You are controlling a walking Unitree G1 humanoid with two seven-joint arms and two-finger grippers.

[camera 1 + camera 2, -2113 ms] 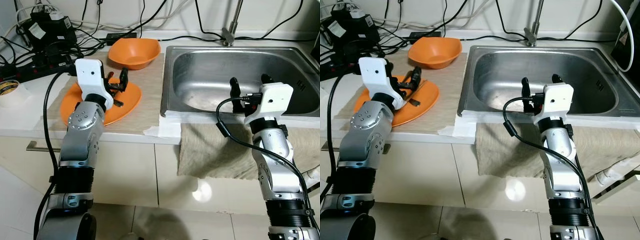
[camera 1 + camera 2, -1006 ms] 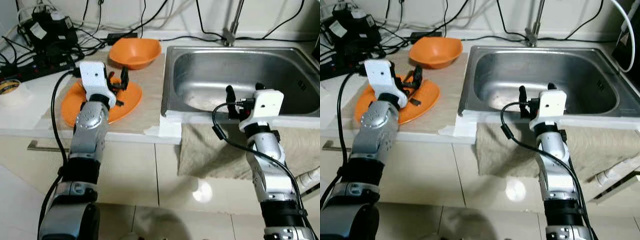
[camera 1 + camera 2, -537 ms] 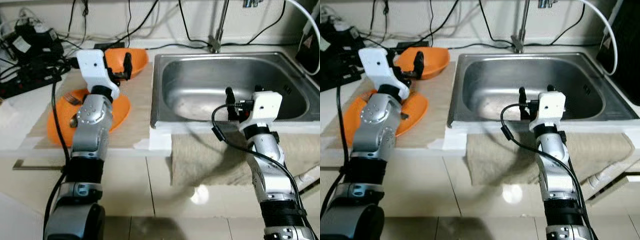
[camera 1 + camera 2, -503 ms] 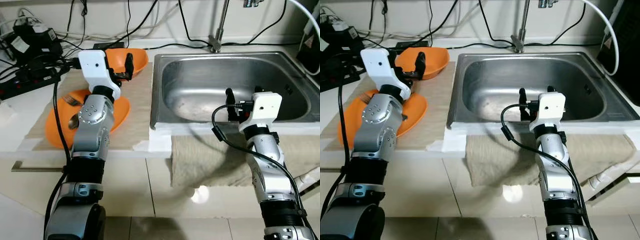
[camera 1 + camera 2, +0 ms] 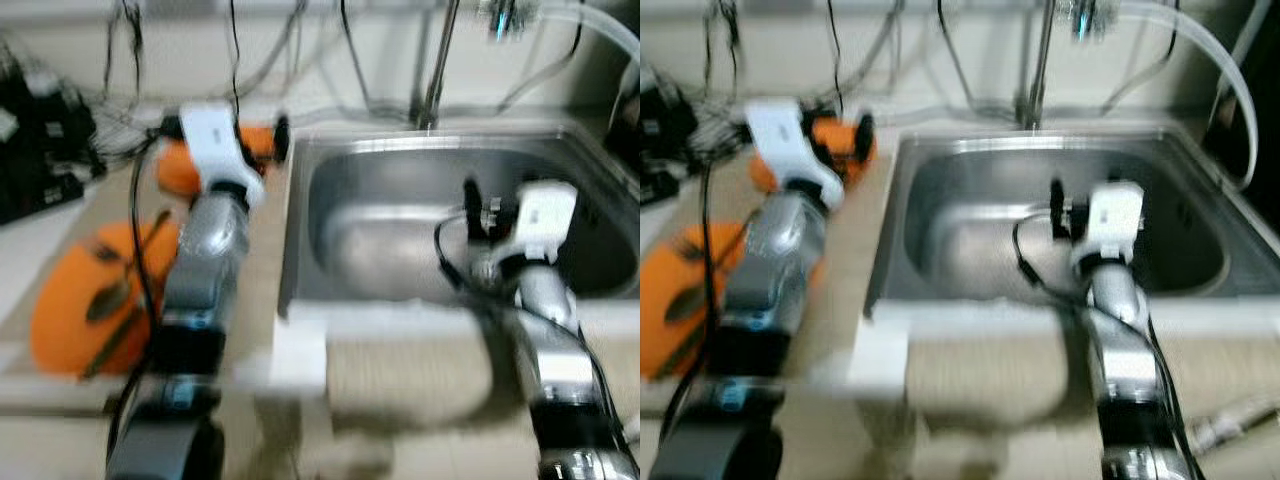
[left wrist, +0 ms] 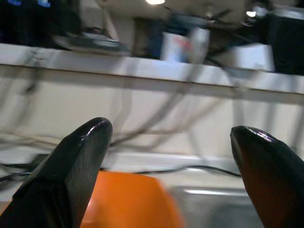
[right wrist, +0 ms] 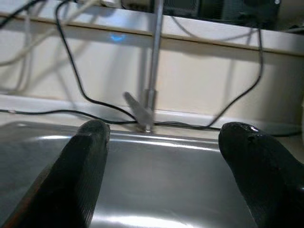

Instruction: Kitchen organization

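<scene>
An orange bowl (image 5: 200, 160) sits behind an orange plate (image 5: 70, 290) bearing blurred cutlery (image 5: 110, 295).

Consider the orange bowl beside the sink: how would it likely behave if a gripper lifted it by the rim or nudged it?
The orange bowl looks like thin moulded plastic, so probably light and rigid, unlikely to break. Its smooth rim may slip between narrow fingers. Its wide, shallow shape suggests it would slide across the counter rather than tip, though blur hides its base.

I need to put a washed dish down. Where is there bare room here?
The sink basin looks bare beneath the right gripper. A narrow strip of mat runs between the orange plate and the sink rim. It is crowded around the orange bowl, the left gripper and the cables behind.
</scene>
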